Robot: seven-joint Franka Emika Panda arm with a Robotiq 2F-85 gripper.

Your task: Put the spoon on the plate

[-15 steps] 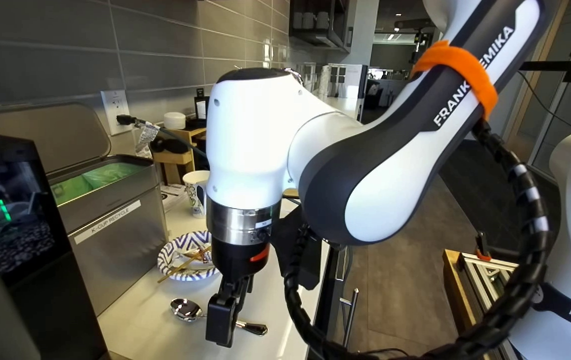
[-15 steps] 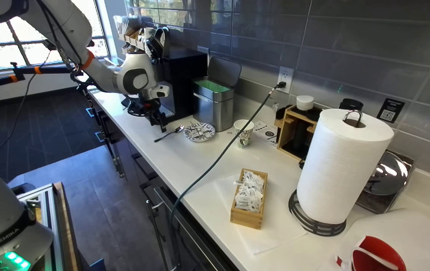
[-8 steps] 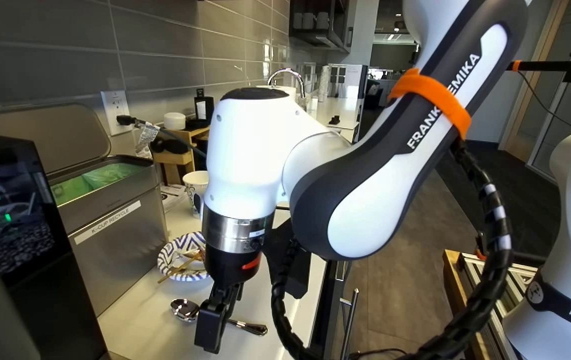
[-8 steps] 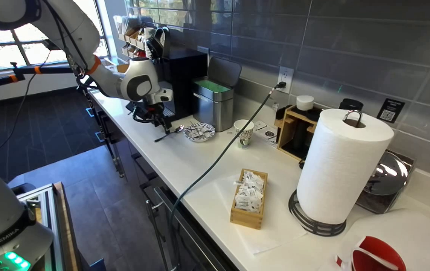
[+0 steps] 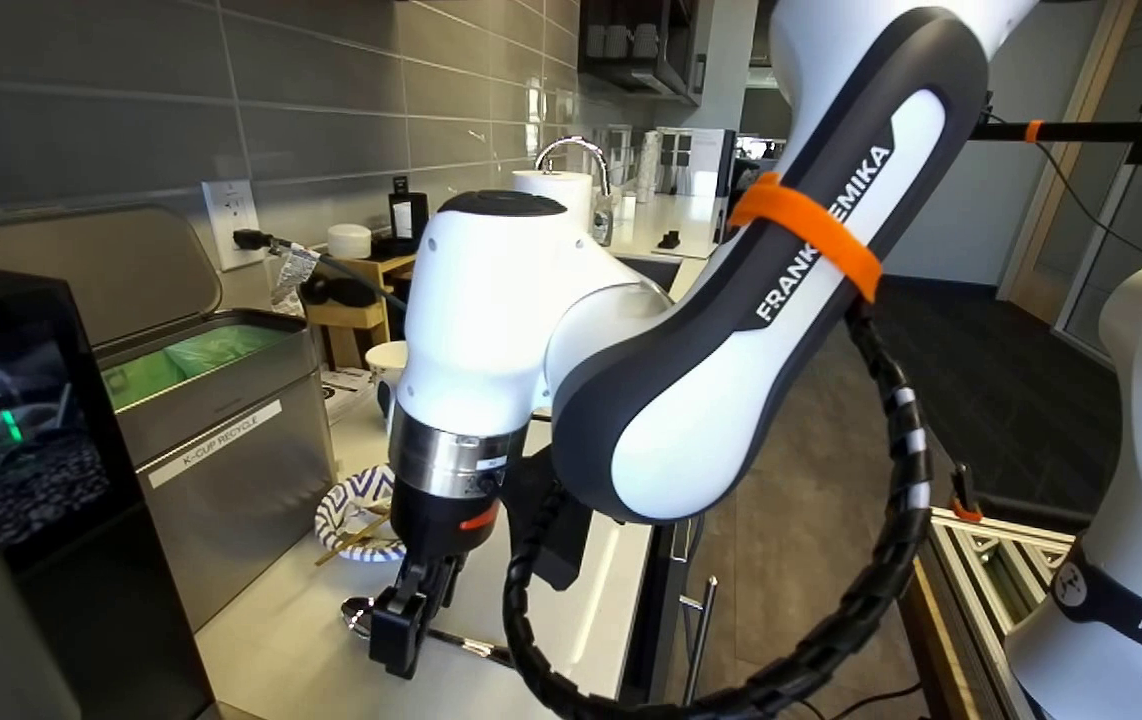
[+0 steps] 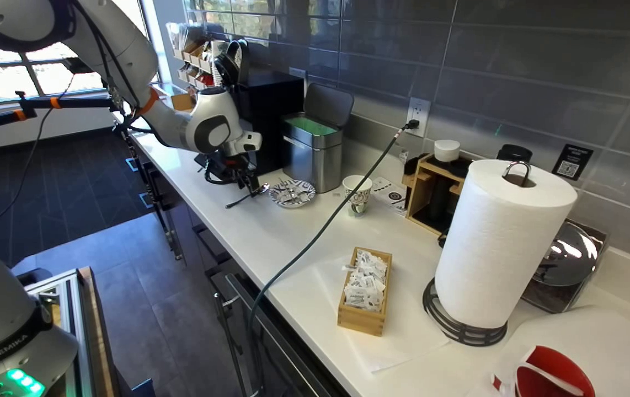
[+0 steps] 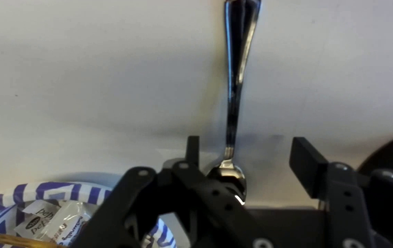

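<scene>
The spoon [image 7: 232, 113] lies on the white counter, its dark handle pointing up in the wrist view and its shiny head partly hidden by a finger. It also shows in both exterior views [image 5: 471, 645] [image 6: 238, 202]. My gripper [image 7: 244, 146] is open and empty, pointing down over the spoon near the neck. The spoon's neck is between the fingertips, closer to the left one in the wrist view. The gripper also shows in both exterior views [image 5: 419, 622] [image 6: 250, 187]. The blue-and-white plate [image 7: 50, 188] stands beside the spoon's head, holding packets and a stick; it shows in both exterior views [image 5: 333, 515] [image 6: 293, 204].
A steel recycling bin [image 5: 231, 480] stands behind the plate, beside a black machine [image 5: 21, 420]. A patterned cup [image 6: 357, 196] stands past the plate. A dark cord [image 6: 315, 234] crosses over the counter. A wooden box of packets [image 6: 363, 317] and a paper towel roll [image 6: 502, 248] stand farther along.
My gripper has moved over the spoon toward its head, leftward in one exterior picture and rightward and down in another. The spoon and plate have not moved.
</scene>
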